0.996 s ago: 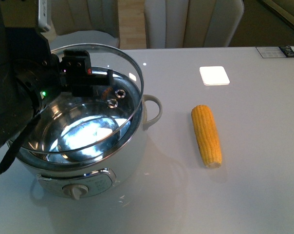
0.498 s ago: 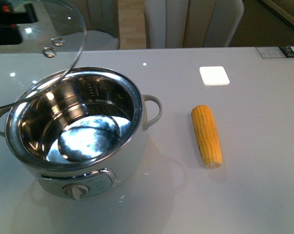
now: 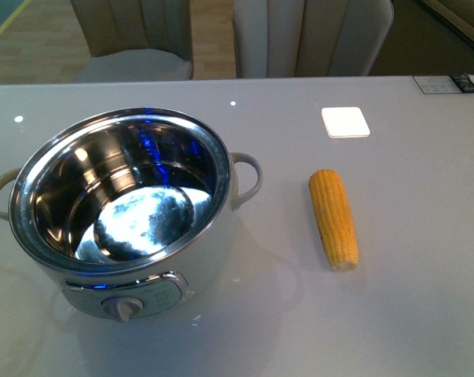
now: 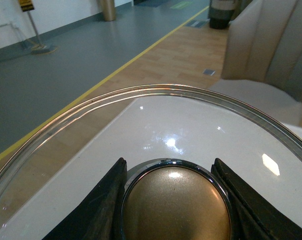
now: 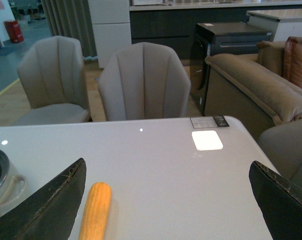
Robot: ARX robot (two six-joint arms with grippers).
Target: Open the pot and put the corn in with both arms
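One pot (image 3: 209, 251) stands uncovered at the left of the table (image 3: 410, 298). One corn (image 3: 333, 218) lies flat to its right, well apart from it, with bare top all round it and two chairs (image 3: 308, 39) past the far edge. My left gripper (image 4: 170, 167) pinches the knob (image 4: 176, 205) of the one glass lid (image 4: 156, 115) over a table edge, while my right gripper (image 5: 167, 165) hangs spread wide above the table, corn near one finger.

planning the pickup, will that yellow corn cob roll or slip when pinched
The tapered yellow corn cob lies free on the glossy white table, so a nudge would probably roll it. It looks rigid; its bumpy kernel rows should resist slipping.
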